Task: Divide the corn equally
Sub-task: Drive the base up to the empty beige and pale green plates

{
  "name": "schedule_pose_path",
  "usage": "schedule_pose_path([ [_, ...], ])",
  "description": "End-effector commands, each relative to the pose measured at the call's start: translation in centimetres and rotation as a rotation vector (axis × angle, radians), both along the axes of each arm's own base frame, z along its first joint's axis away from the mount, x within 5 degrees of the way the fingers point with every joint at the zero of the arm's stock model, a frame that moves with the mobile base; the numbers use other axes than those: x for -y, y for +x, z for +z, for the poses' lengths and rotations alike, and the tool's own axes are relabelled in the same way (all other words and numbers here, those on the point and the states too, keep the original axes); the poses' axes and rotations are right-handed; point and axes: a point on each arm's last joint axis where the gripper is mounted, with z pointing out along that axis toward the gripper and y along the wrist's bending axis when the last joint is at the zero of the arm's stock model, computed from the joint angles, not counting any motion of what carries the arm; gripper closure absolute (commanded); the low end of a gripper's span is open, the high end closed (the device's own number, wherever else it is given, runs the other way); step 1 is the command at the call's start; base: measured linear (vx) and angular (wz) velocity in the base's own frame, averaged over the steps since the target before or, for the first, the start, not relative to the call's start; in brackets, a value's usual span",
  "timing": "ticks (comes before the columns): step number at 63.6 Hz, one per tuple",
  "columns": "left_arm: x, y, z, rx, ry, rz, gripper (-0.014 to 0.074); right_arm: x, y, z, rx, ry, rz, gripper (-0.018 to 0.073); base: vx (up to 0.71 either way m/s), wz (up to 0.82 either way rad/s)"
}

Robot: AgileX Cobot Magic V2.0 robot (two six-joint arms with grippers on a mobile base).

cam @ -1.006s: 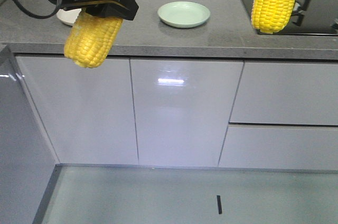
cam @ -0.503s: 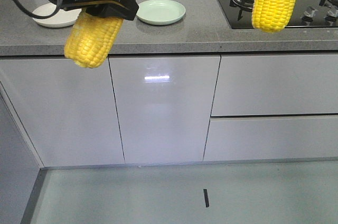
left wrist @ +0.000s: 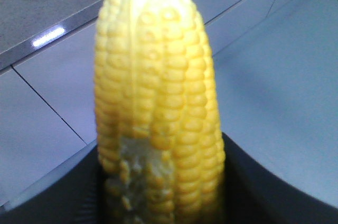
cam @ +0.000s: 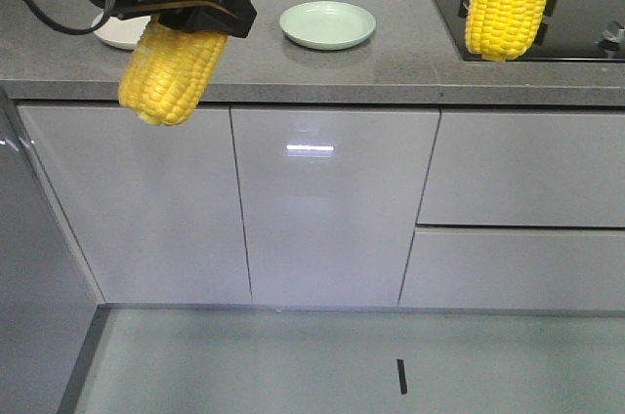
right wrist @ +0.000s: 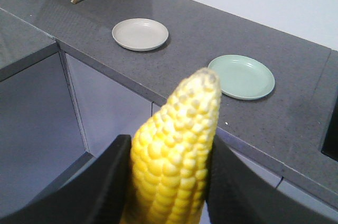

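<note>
left pincer (cam: 200, 4) pinches one corn cob (cam: 166, 72), right pincer (right wrist: 169, 182) a second cob (cam: 506, 4), both aloft short of the desk (cam: 410, 62); either long cob could swivel loose and drop to the floor (cam: 293, 365).

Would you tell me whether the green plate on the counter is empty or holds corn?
Empty: the green plate shows only its bare surface in both views.
</note>
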Motion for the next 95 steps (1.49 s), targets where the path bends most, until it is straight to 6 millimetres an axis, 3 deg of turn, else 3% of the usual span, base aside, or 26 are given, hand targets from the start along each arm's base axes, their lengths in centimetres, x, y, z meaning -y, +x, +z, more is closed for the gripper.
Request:
schedule_pose_path([
  [1, -0.68, -1.31, 2.42, 0.097, -0.076, -0.001, 0.0603, 0.19, -1.52, 2.2, 0.114, 0.049, -0.016, 0.0561, 0.06, 0.2],
  [95, -0.68, -1.31, 2.42, 0.097, -0.076, -0.001, 0.0603, 0.18, -1.4, 2.12, 0.111, 0.049, -0.015, 0.0561, 0.05, 0.05],
])
